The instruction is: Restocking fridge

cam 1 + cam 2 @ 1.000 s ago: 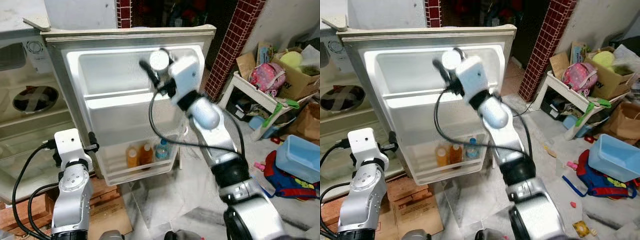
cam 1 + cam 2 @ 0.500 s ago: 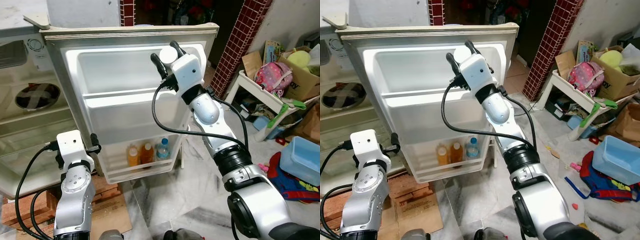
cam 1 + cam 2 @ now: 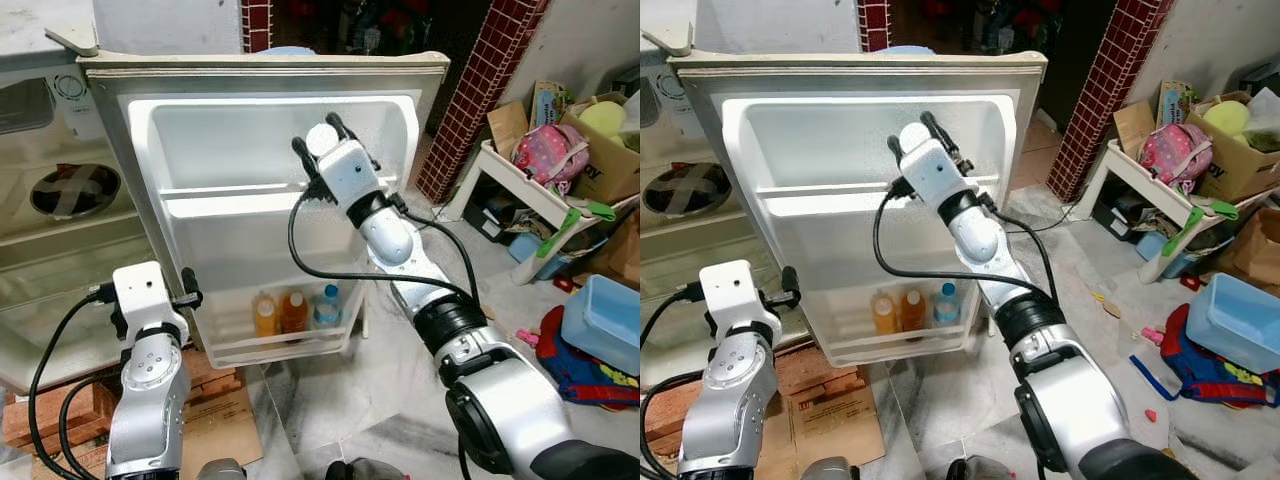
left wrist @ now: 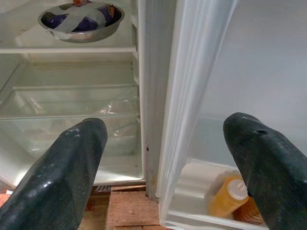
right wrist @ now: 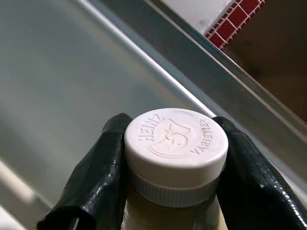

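My right gripper (image 3: 319, 148) is shut on a bottle with a white Heinz cap (image 5: 176, 148). It holds the bottle up against the upper part of the open fridge door (image 3: 230, 140), just above the door's middle shelf rail (image 3: 235, 190). The black fingers (image 5: 93, 177) press the cap from both sides. Low in the door rack stand two orange bottles (image 3: 279, 311) and a water bottle (image 3: 326, 303). My left gripper (image 4: 158, 158) is open, its fingers (image 4: 62, 167) straddling the door's hinge edge low down.
The fridge interior (image 3: 60, 250) stands open on the left, with a covered steel bowl (image 4: 81, 20) on a shelf. To the right are a white stool (image 3: 500, 170), cardboard boxes (image 3: 600, 150), a pink bag (image 3: 545, 150), a blue tub (image 3: 605, 320) and a brick pillar (image 3: 480, 90).
The right gripper has carried the bottle lower and a little leftward, closer to the door's middle shelf. The head camera shifted slightly. The left arm has stayed put.
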Tool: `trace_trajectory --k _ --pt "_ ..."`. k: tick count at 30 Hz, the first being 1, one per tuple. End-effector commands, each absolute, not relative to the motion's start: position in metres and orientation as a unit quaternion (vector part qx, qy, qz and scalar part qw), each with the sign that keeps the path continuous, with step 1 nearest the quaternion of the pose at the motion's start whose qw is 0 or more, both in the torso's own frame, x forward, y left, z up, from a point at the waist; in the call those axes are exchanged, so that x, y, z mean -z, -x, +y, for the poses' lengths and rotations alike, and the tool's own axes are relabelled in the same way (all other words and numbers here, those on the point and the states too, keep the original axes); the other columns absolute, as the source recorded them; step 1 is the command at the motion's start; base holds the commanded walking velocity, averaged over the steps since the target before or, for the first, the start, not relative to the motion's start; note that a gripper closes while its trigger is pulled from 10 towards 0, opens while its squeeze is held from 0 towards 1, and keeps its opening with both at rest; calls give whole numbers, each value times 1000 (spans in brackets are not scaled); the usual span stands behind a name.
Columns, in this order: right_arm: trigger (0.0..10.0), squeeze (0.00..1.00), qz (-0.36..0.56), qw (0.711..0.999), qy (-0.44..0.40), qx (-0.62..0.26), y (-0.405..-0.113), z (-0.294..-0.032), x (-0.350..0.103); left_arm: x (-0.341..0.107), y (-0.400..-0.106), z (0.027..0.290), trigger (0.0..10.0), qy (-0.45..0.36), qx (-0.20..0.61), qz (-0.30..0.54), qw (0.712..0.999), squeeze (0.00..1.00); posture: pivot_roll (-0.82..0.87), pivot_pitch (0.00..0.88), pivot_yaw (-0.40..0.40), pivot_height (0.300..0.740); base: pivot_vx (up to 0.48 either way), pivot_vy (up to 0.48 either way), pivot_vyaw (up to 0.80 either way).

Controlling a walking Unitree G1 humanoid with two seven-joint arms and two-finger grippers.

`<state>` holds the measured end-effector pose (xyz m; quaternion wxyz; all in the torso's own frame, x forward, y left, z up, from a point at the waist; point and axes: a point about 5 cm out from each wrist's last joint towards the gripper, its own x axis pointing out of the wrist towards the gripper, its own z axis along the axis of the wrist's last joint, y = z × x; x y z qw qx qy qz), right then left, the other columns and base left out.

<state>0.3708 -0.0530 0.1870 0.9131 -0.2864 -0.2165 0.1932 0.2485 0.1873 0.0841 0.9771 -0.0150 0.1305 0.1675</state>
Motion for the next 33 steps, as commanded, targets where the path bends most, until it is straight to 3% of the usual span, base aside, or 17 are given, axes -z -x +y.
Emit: trace_trajectory --k 1,5,10,24,25,26,27,33 --pt "10000 0 -228 905 316 -170 -377 -58 -199 -87 -248 184 10000 12 -164 128 978 0 113 0 -82 740 0 0 0" --pt "10000 0 -224 892 363 -154 -380 -60 -197 -88 -248 183 10000 13 -161 128 978 0 112 0 -81 740 0 0 0" --pt "10000 0 -214 894 361 -156 -379 -57 -191 -88 -247 182 10000 14 -160 130 978 0 114 0 -83 740 0 0 0" --pt "10000 0 -155 935 250 -197 -375 -45 -173 -87 -249 181 10000 16 -156 133 979 0 116 0 -84 740 0 0 0" --pt "10000 502 -159 936 244 -197 -374 -44 -175 -87 -249 181 10000 17 -156 133 979 0 116 0 -84 740 0 0 0" --pt "10000 502 -162 936 240 -198 -374 -44 -176 -87 -249 181 10000 17 -155 134 979 0 116 0 -85 740 0 0 0" --pt "10000 1000 -166 939 220 -203 -374 -41 -179 -87 -249 180 10000 17 -155 134 979 0 117 0 -85 740 0 0 0" --pt "10000 1000 -200 938 151 -239 -367 -25 -192 -87 -250 179 10000 17 -153 134 979 0 122 0 -92 740 0 0 0"
